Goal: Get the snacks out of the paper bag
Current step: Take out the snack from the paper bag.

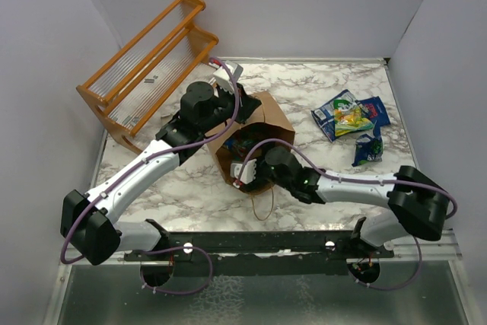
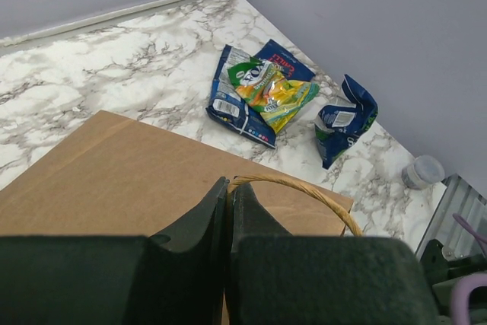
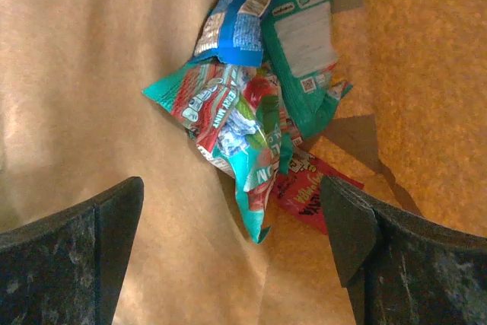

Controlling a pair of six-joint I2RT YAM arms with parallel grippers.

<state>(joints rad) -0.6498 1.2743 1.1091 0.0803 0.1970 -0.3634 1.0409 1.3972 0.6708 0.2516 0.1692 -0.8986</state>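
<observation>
Near edge: the black base rail (image 1: 259,243) runs at 6 o'clock of the bag's mouth, with a bare strip of the marble-patterned table (image 1: 190,188) between them.
Right gripper: the right gripper (image 3: 230,188) is in the mouth of the brown kraft paper bag (image 1: 270,116), fingers wide apart, holding nothing.
Left to do: a teal-and-red crinkly packet (image 3: 228,123) lies in the bag between those fingers. A blue packet (image 3: 240,13), a teal-green packet (image 3: 304,43) and a red packet (image 3: 312,188) lie just beyond it.
Room inside: paper walls stand close on both sides of the fingers, so I judge sideways room tight.
Left gripper: the left gripper (image 2: 228,188) has its fingers pressed together, seemingly on the bag's rim beside the twisted paper handle (image 2: 304,188).
Done: at 2 o'clock of the bag, a yellow-green packet (image 1: 350,116) on two dark blue ones, and another dark blue packet (image 1: 367,148), are on the table.
Open room: bare marble at 3 o'clock.
Far edges: the right wall is just past the packets, and an orange wooden rack (image 1: 144,74) stands at 10 o'clock.
</observation>
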